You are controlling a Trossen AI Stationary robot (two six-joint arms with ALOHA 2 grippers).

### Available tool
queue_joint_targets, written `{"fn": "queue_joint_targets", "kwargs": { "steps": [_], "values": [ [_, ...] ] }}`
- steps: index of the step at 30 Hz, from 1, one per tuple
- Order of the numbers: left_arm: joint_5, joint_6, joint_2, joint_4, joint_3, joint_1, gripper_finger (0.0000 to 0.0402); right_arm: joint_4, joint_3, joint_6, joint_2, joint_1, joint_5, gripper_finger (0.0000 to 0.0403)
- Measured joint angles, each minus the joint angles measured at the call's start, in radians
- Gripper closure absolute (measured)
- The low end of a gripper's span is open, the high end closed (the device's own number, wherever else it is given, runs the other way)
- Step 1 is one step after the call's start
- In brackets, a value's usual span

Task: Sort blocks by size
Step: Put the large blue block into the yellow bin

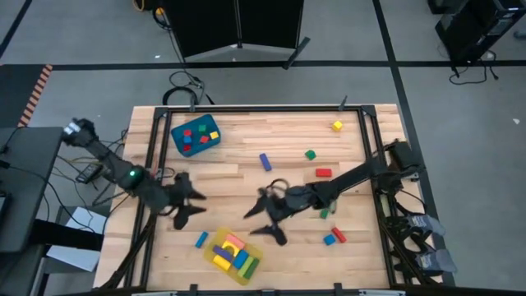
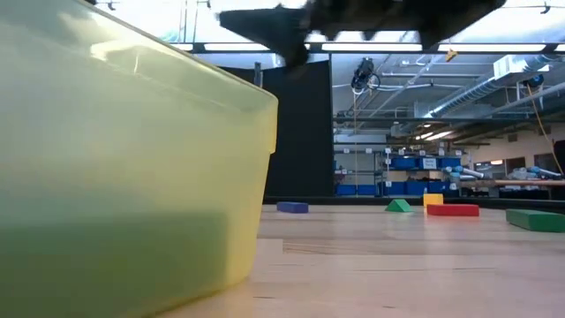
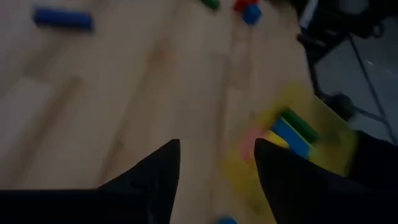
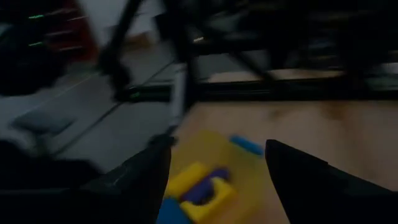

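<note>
Wooden table [image 1: 246, 177]: 2 claws, left [image 1: 191, 201] and right [image 1: 265, 219], both partly open, empty.

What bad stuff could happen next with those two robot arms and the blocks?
1. The left pincer and right pincer are both open and empty near the yellow tray, so the arms might bump each other.
2. The right pincer hangs close by the tray and could nudge it.
3. The blue bar lying just beside the tray could get knocked away.
</note>
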Motion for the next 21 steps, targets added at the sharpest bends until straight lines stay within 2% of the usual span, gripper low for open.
{"fn": "queue_joint_targets", "kwargs": {
  "steps": [4,9,12,15,21],
  "values": [
    [-0.004,-0.215,0.097,-0.175,0.075,-0.149,0.0202,-0.005,-0.136,-0.015,-0.137,-0.013,0.178,0.0133],
    [0.152,-0.471,0.285,-0.381,0.173,-0.262,0.0217,0.002,-0.237,-0.039,-0.269,-0.02,0.325,0.0138],
    [0.237,-0.532,0.389,-0.356,0.204,-0.303,0.0218,-0.005,-0.264,-0.049,-0.308,-0.027,0.366,0.014],
    [0.276,-0.542,0.478,-0.279,0.219,-0.331,0.0218,-0.002,-0.265,-0.066,-0.324,-0.039,0.372,0.0143],
    [0.374,-0.596,0.582,-0.244,0.252,-0.337,0.0217,-0.005,-0.265,-0.075,-0.319,-0.048,0.369,0.0149]
  ]
}}
